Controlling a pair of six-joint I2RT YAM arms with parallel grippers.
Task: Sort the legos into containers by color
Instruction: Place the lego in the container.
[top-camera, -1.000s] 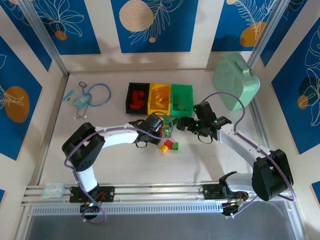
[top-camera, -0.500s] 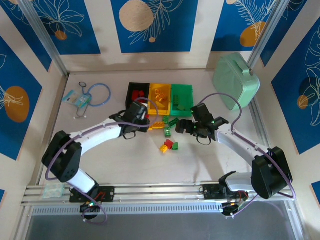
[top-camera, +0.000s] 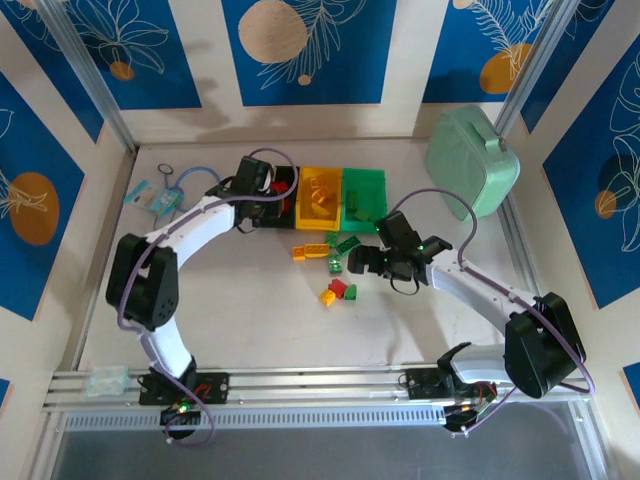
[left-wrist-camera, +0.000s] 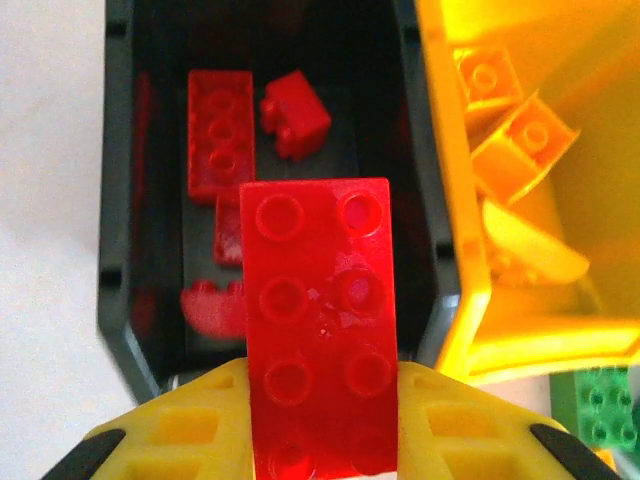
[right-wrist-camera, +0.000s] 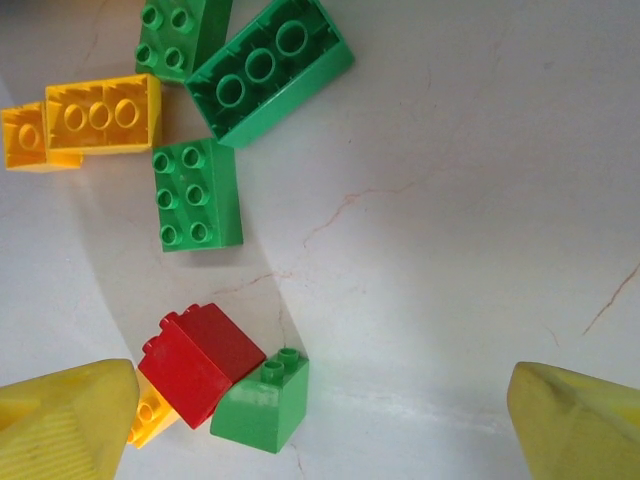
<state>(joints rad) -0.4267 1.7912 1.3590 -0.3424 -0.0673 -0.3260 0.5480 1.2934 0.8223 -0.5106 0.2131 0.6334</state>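
Note:
My left gripper (top-camera: 262, 186) (left-wrist-camera: 320, 400) is shut on a red two-by-four brick (left-wrist-camera: 318, 320), held over the near end of the black bin (left-wrist-camera: 115, 200) (top-camera: 285, 218). Several red bricks (left-wrist-camera: 220, 135) lie inside it. The yellow bin (left-wrist-camera: 450, 160) (top-camera: 320, 190) to its right holds yellow bricks, and the green bin (top-camera: 364, 188) comes after. My right gripper (top-camera: 358, 260) (right-wrist-camera: 320, 430) is open just above the table. Between and ahead of its fingers lie a red brick (right-wrist-camera: 200, 360), a green sloped brick (right-wrist-camera: 262, 400), a yellow brick (right-wrist-camera: 100, 115) and green bricks (right-wrist-camera: 198, 195).
Loose bricks (top-camera: 335, 264) are scattered in front of the bins, with an orange one (top-camera: 306, 250) furthest left. A mint-green case (top-camera: 472, 162) sits at the back right. A stethoscope (top-camera: 195, 175) and a blue packet (top-camera: 155, 197) lie at the back left.
My left arm has swung from the table's middle back and left to the black bin, carrying the red brick. My right gripper has shifted slightly toward the near side of the table.

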